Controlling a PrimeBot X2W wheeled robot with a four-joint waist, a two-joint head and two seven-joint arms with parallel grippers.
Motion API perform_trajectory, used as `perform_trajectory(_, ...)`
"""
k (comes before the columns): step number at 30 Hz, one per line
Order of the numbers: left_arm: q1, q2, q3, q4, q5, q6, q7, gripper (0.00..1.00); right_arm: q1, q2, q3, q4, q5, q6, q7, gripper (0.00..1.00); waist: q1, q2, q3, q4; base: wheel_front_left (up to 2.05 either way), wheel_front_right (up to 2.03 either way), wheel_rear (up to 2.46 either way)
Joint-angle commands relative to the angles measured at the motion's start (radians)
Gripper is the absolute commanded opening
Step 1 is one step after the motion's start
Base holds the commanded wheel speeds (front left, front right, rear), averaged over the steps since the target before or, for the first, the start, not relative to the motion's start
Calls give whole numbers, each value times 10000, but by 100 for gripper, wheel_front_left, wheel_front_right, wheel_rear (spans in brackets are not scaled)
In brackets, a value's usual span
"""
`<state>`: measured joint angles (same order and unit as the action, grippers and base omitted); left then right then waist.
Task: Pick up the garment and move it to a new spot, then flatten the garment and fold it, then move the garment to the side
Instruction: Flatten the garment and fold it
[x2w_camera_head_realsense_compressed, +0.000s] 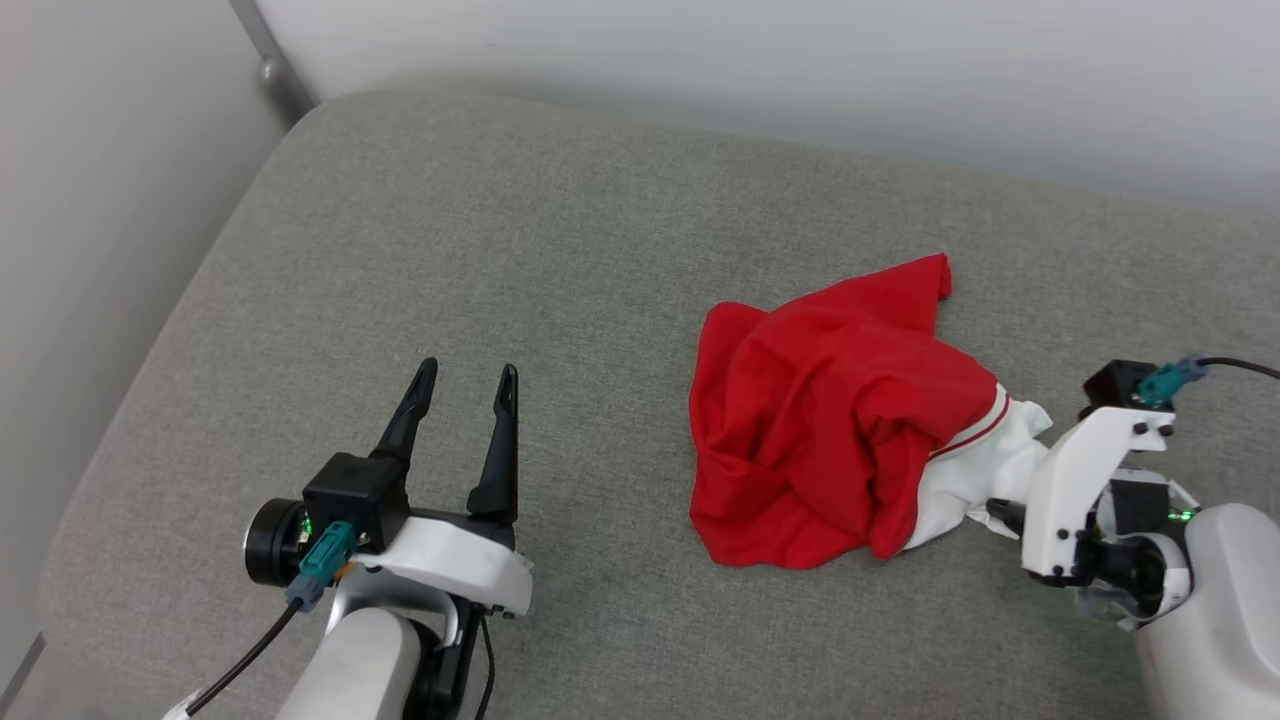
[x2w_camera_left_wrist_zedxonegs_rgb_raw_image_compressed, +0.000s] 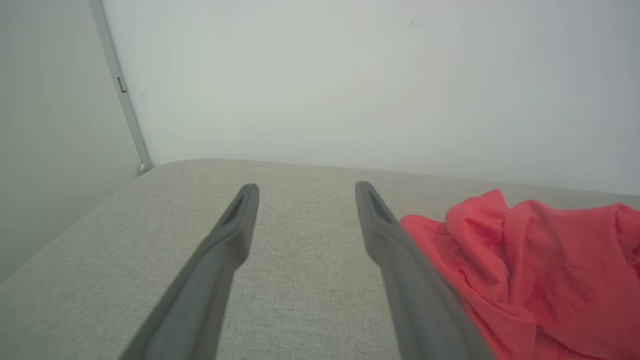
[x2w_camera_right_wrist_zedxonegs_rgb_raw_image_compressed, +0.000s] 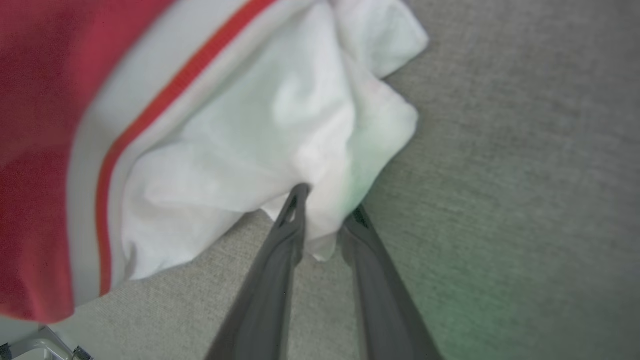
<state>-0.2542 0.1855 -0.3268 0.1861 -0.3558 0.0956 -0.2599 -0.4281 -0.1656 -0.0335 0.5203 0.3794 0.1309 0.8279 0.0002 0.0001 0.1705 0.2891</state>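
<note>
The garment (x2w_camera_head_realsense_compressed: 830, 420) lies crumpled on the grey cushion, a red heap with a white sleeve and a red-striped seam at its right end. My right gripper (x2w_camera_head_realsense_compressed: 1000, 510) comes at that sleeve from the right. In the right wrist view the right gripper (x2w_camera_right_wrist_zedxonegs_rgb_raw_image_compressed: 327, 202) has its two dark fingers shut on a fold of the garment's (x2w_camera_right_wrist_zedxonegs_rgb_raw_image_compressed: 225, 135) white sleeve. My left gripper (x2w_camera_head_realsense_compressed: 469, 370) hovers open over bare cushion to the left of the heap, nothing between its fingers. In the left wrist view the left gripper (x2w_camera_left_wrist_zedxonegs_rgb_raw_image_compressed: 306, 187) points toward the wall, the garment (x2w_camera_left_wrist_zedxonegs_rgb_raw_image_compressed: 540, 270) at its right.
The grey fabric cushion (x2w_camera_head_realsense_compressed: 450, 230) spreads wide, with its rounded edge on the left. A white wall (x2w_camera_head_realsense_compressed: 800, 70) rises right behind it. A thin metal post (x2w_camera_head_realsense_compressed: 270, 60) stands at the far left corner.
</note>
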Motion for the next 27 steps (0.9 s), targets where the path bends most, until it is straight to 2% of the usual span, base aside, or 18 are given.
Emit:
perform_trajectory(1,100,90,14,80,41,15,-48,100,261,155,219,251,74,-2,34,0,-2,-1,-99,-86,0,0,0)
perform_trajectory(8,471,287,155,211,13,184,-4,100,-324,-460,1025,-888,259,-2,-425,0,-2,-1,-761,-670,0,0,0)
perform_trajectory(13,760,506,221,48,-49,279,171,100,-386,-1092,1423,-2361,161,-2,-364,0,-2,-1,-1237,-1235,0,0,0)
perform_trajectory(16,928,569,237,-93,-77,347,262,100,-69,-1397,1284,-3369,1,-2,-189,0,-2,-1,-1442,-1584,0,0,0)
perform_trajectory(21,1183,692,312,-311,-177,469,403,100,1191,-1637,178,-4702,-359,-4,96,0,-2,-1,-1627,-2055,0,0,0)
perform_trajectory(24,1301,752,369,-447,-247,540,462,100,2422,-1258,-898,-5012,-495,-2,56,0,-2,-1,-1587,-2247,0,0,0)
perform_trajectory(27,1428,804,435,-536,-303,625,538,100,3724,-682,-2089,-4808,-699,-2,-298,0,-2,-1,-1540,-2375,0,0,0)
